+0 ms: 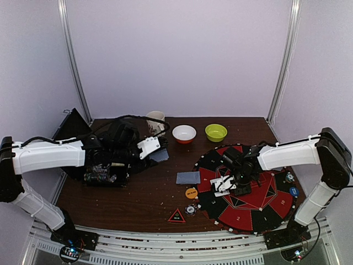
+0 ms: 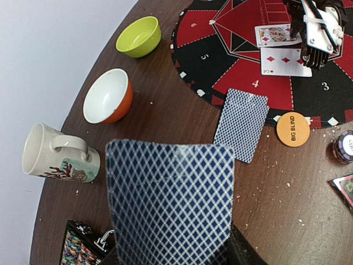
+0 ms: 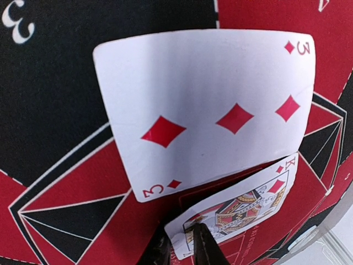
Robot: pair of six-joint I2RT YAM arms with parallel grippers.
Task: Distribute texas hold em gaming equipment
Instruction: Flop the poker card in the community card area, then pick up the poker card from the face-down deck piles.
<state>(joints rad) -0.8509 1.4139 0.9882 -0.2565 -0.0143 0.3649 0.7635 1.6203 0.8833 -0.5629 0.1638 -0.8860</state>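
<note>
R gripper (image 3: 179, 243) pinching king (image 3: 242, 207) beside three of diamonds (image 3: 209, 110) on mat (image 1: 259, 216) | press flat, no overlap, then release | L gripper (image 1: 156, 148) holding face-down card (image 2: 170, 199), keep clear

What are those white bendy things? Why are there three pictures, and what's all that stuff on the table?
Those are two robot arms, each ending in a two-finger pincher called a gripper. One picture looks down from above; the other two come from small cameras on the wrists. The left gripper holds up a blue-backed card. The right gripper seems to pinch a king of diamonds, which lies next to a three of diamonds on the round red-and-black mat. On the brown table are a face-down card, an orange disc, a triangular marker, a white bowl, a green bowl and a mug.
</note>
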